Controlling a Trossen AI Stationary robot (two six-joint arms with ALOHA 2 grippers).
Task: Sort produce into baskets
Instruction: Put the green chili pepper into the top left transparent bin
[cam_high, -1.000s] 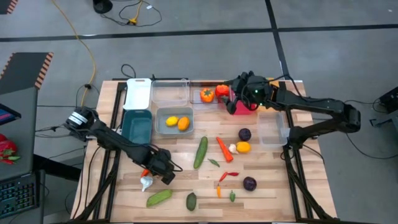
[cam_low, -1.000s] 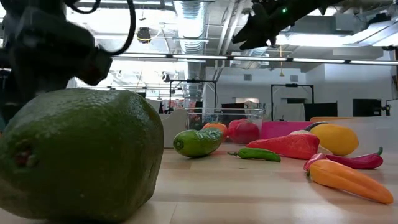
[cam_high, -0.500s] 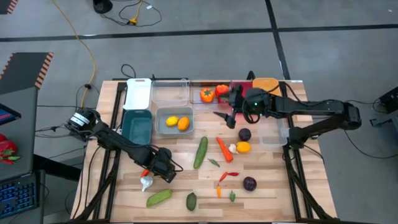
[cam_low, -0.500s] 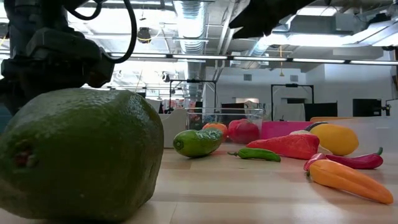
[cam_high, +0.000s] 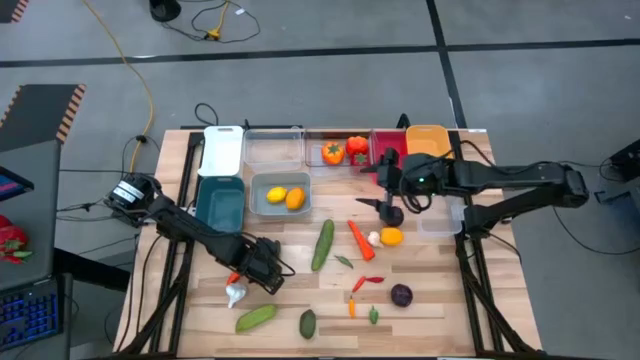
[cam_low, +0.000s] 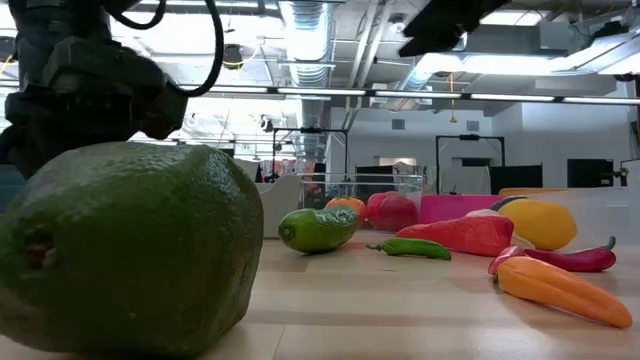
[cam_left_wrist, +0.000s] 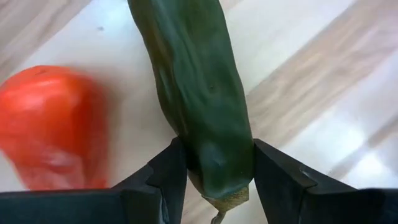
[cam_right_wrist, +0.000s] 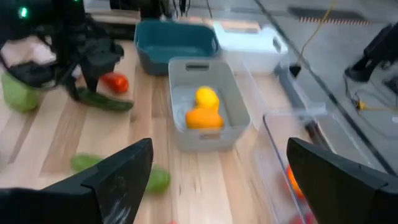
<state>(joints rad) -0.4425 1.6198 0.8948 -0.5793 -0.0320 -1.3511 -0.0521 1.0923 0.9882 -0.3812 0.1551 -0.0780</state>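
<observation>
While the left arm stays low near the front left of the wooden tabletop, the high view shows the right arm has come away from the red plastic tub at the back. Its jaws now hang wide apart high up near the round purple toy ball in the middle. I think the ball is its next pick. A white toy garlic lies just beside the left jaws.

From the low view, a big green toy fruit fills the near side. The left arm is the dark shape behind it. The right arm has slid along the top of the picture and is still high up.

Seen from the left wrist view, the left jaws have squeezed in. They now press on both sides of the stalk end of a long dark green toy cucumber, which still lies flat on the tabletop. A soft red toy vegetable lies just beside it. So the grab looks done.

Through the right wrist view, the right jaws are spread wide and hold nothing. Far off sit the grey-blue plastic tub with a yellow toy lemon and an orange fruit in it, and the teal plastic tub.

No words or labels can be read anywhere.
</observation>
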